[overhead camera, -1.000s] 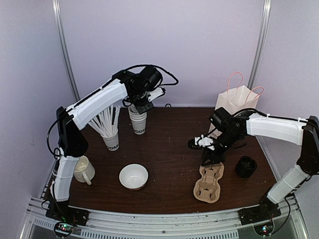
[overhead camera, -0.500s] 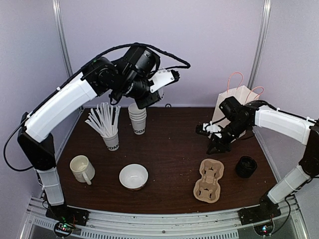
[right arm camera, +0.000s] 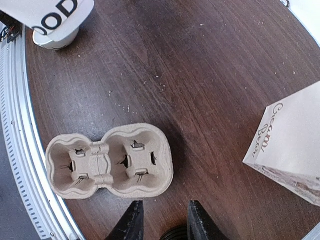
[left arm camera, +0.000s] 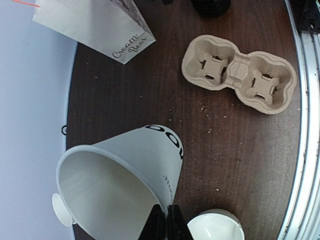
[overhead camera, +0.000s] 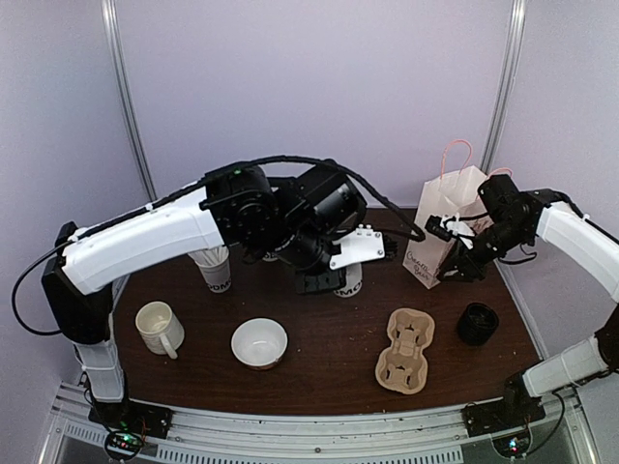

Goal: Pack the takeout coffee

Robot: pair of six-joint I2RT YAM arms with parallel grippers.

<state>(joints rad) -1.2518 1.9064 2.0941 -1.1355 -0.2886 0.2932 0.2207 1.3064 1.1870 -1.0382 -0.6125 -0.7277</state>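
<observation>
The pulp cup carrier lies flat on the bench. Mid-bench, the left gripper pinches the rim of a lidless paper cup in its jaws. Farther back, beside the paper bag, the right gripper hangs, jaws narrowly apart, empty.

An empty, open-topped white paper cup with black block lettering hangs tilted, rim pinched in the left hand.

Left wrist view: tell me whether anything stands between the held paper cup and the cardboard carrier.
Nothing visible does. The left end effector pinches the white paper cup by its rim; only bare table lies between cup and cardboard carrier. The bowl and paper bag sit off to the sides.
</observation>
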